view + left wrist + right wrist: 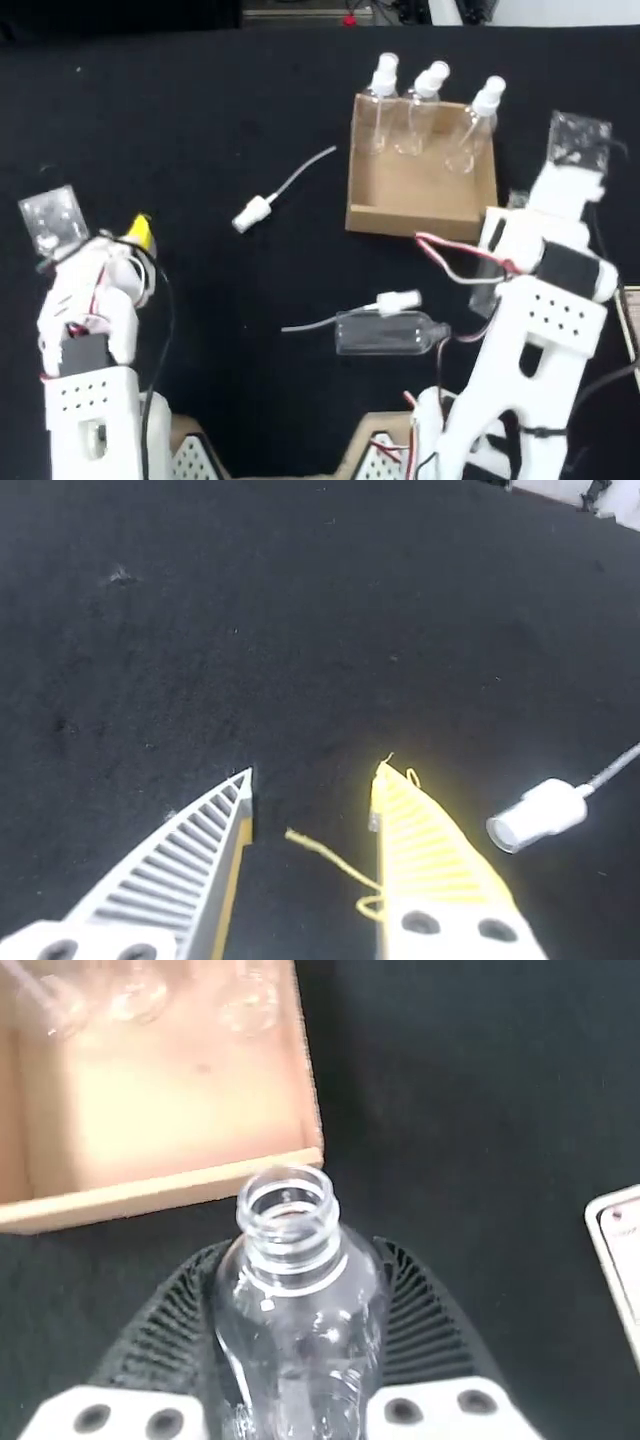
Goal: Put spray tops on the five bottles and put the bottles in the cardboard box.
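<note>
The right tool (300,1260) is gripping an uncapped bottle (285,1210) beside the cardboard box (160,1198), with the open neck pointing outward, probably for receiving a top. The left tool (315,775) is hanging open near a loose spray top (535,815) on the desk (300,600).

White plastic arms (540,330), red-white cables (450,255); left gripper (316,770) has one yellow ribbed finger (425,850), right gripper (300,1250) black ribbed ones.

A robotics lab bench: black-covered table (200,130) with cables (470,10) behind.
</note>
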